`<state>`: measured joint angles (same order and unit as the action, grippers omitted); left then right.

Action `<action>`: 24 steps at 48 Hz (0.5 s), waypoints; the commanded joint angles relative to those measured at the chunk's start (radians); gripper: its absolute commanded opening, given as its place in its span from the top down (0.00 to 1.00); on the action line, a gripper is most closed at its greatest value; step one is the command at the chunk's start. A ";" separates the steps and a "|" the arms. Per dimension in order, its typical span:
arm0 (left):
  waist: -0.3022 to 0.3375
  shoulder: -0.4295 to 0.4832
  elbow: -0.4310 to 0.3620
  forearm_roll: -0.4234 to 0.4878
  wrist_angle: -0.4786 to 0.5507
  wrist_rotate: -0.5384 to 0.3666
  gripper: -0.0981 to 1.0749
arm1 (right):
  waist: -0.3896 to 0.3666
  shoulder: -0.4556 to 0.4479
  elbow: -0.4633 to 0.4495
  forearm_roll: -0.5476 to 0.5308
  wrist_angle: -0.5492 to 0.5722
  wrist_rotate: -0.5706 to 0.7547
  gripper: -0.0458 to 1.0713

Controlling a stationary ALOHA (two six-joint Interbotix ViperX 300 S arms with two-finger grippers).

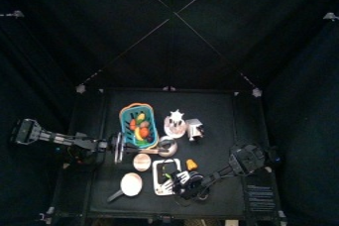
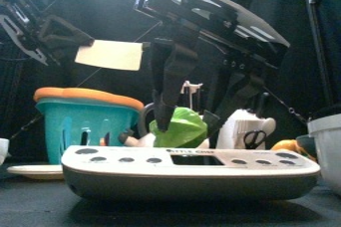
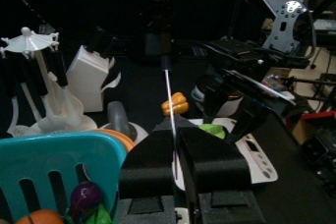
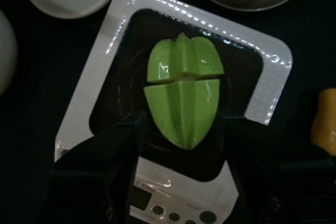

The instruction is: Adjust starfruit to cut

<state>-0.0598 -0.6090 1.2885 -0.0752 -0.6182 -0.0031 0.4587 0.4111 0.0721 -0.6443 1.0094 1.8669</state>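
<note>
Starfruit (image 4: 184, 88) lies on black toy cooktop; seemingly partly cut.

The starfruit (image 4: 184, 88) looks waxy and glossy (a cut line crosses its skin), lying on a smooth black toy cooktop (image 4: 121, 66). Beside the cooktop, the teal basket (image 2: 78, 126) is slotted, matt plastic.

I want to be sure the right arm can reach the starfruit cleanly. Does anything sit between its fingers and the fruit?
Nothing visible does. In the right wrist view the starfruit lies bare on the black toy cooktop, straight ahead of the right gripper, with no object over it. The orange piece sits off to the side, beyond the cooktop's edge.
</note>
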 commanded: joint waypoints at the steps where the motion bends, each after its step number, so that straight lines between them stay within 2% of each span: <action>1: -0.002 0.002 -0.012 -0.002 -0.005 0.000 0.64 | 0.000 -0.021 -0.014 0.018 -0.008 0.000 0.17; 16: -0.002 0.002 -0.012 -0.002 -0.005 0.000 0.64 | 0.002 -0.026 -0.023 0.017 -0.023 -0.009 0.17; 24: -0.003 0.002 -0.012 -0.002 -0.005 0.000 0.64 | 0.014 -0.043 -0.017 0.028 0.011 -0.011 0.17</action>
<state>-0.0598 -0.6090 1.2870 -0.0752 -0.6182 -0.0031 0.4633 0.4111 0.0706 -0.6197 1.0017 1.8577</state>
